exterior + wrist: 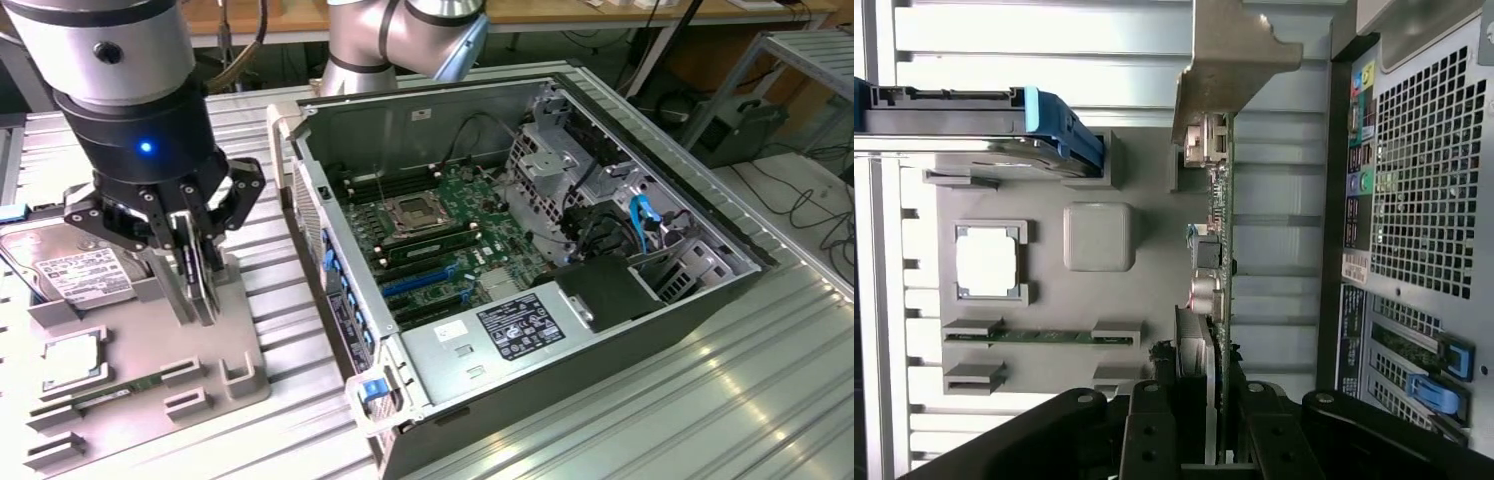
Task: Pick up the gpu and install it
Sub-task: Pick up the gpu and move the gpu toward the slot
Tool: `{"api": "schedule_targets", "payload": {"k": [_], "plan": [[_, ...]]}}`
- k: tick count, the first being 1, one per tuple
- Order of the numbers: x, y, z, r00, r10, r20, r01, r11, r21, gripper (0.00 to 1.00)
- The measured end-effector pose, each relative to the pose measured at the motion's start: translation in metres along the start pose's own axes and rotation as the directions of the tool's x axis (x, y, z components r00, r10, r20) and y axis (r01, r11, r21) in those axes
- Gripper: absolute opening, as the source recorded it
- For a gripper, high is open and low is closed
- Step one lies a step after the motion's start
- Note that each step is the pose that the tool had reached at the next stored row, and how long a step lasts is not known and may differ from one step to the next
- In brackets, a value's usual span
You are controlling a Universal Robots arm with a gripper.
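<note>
Closest in, the gripper (1209,440) is closed narrowly against both faces of the gpu (1222,290). The card is held upright and edge-on over the grey holder tray (200,390), at the tray's edge nearest the open computer case (534,230). Its silver bracket (1229,60) is turned away from the wrist. Whether the card is lifted clear of the tray cannot be told. A hard drive (74,270) stands on edge at the tray's far corner. A processor (74,360) and a memory stick (1039,337) are seated nearer the middle. Tray and case are carried by the slatted metal bench (747,400).

Thin gpu (1216,250) upright, edge-on between jaws
</note>
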State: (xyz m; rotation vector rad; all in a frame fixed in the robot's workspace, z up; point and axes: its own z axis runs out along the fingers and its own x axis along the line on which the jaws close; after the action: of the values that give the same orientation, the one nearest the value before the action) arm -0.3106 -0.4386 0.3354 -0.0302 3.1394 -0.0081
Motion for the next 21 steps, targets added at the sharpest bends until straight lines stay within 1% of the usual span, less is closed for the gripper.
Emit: {"api": "schedule_targets", "payload": {"k": [4, 10, 13, 14, 16, 21], "plan": [[0.0, -0.0001, -0.0107, 1.0, 0.0, -0.0001, 0.0, 1.0, 0.0, 0.28], [0.0, -0.0001, -0.0229, 1.0, 0.0, 0.0, 0.0, 1.0, -0.0002, 0.28], [0.0, -0.0002, -0.0308, 1.0, 0.0, -0.0001, 0.0, 1.0, -0.0001, 0.28], [0.0, -0.0002, -0.0336, 1.0, 0.0, -0.0001, 0.0, 1.0, -0.0002, 0.28], [0.0, -0.0002, -0.0439, 1.0, 0.0, -0.0001, 0.0, 1.0, -0.0002, 0.28], [0.0, -0.0003, -0.0551, 1.0, 0.0, -0.0001, 0.0, 1.0, -0.0001, 0.28]]}}
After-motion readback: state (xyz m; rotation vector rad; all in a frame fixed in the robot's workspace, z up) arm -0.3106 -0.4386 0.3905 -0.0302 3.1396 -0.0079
